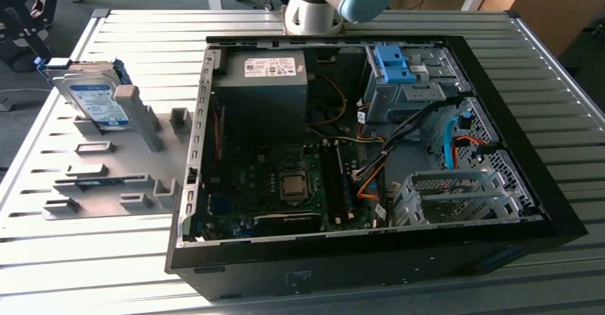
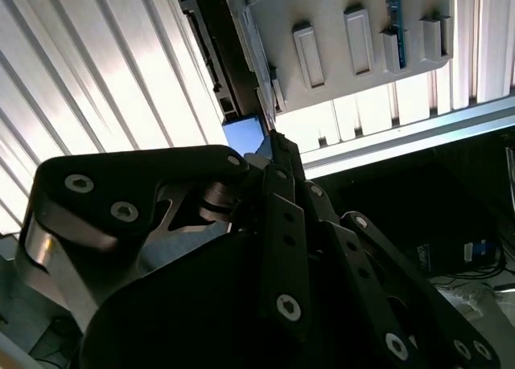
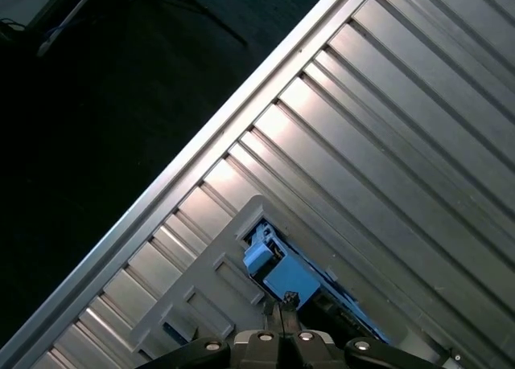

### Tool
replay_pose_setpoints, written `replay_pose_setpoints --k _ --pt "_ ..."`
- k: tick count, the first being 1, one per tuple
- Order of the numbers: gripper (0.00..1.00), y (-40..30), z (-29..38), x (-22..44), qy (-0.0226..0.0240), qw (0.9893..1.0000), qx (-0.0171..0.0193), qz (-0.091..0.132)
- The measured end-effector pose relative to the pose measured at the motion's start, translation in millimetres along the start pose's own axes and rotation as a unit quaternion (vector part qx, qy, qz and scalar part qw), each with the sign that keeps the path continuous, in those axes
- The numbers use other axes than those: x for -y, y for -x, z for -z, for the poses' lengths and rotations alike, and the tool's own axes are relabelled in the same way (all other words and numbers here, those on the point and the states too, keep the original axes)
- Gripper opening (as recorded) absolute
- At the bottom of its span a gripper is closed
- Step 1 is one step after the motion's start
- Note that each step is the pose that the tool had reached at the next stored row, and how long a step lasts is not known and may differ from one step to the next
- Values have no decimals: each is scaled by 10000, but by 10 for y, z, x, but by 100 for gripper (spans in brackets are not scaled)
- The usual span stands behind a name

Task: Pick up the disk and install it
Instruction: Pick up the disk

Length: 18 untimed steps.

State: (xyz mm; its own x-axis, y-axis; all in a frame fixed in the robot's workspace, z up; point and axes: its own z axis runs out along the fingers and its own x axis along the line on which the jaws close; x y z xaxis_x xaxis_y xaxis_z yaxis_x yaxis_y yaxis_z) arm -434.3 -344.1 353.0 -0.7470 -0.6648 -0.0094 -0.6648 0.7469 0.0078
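We judge the disk (image 1: 95,101), upright in the grey rack (image 1: 132,163), stiff, weighty, shock-sensitive, so grip its railed edges; claw (image 3: 282,303) pressed together, empty, above the rack.

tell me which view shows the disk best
The exterior view: the disk stands on edge in the grey holder at the exterior view's left, its label and blue rails plain. The first wrist view shows its blue rail end from above, edge-on. In the second wrist view I cannot tell it apart.

Bright daylight, glare on table slats (image 2: 105,88)
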Motion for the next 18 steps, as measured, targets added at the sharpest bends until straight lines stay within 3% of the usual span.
replay_pose_setpoints --k 9,18 --pt "11 0 0 0 3 9994 -3 343" --pt "11 0 0 0 7 9972 -6 748"
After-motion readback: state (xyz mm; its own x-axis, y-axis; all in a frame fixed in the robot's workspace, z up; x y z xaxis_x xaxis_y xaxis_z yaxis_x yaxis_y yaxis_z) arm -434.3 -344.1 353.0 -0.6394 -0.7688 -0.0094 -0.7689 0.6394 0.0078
